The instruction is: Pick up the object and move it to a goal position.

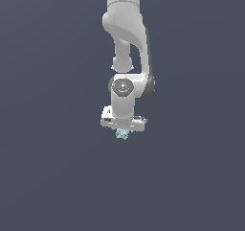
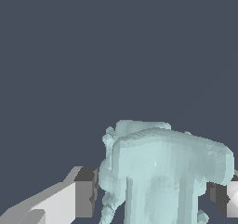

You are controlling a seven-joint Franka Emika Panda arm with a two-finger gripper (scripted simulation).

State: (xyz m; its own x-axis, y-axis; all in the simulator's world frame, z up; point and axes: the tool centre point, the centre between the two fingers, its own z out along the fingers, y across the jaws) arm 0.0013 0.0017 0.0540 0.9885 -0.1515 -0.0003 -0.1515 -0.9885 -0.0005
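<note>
The object (image 1: 122,135) is a tiny pale teal lump with a bumpy outline, poking out just below the white hand of my gripper (image 1: 123,129) in the exterior view. In the wrist view the object (image 2: 162,172) fills the space between the two fingers. One grey pad (image 2: 85,193) presses against one side of it, and the other finger (image 2: 228,199) sits tight on the opposite side. The gripper (image 2: 155,197) is shut on the object. The object's lower part runs out of the frame.
The white arm (image 1: 125,43) comes down from the upper edge of the exterior view. Around it there is only a plain dark blue-grey ground (image 1: 57,167).
</note>
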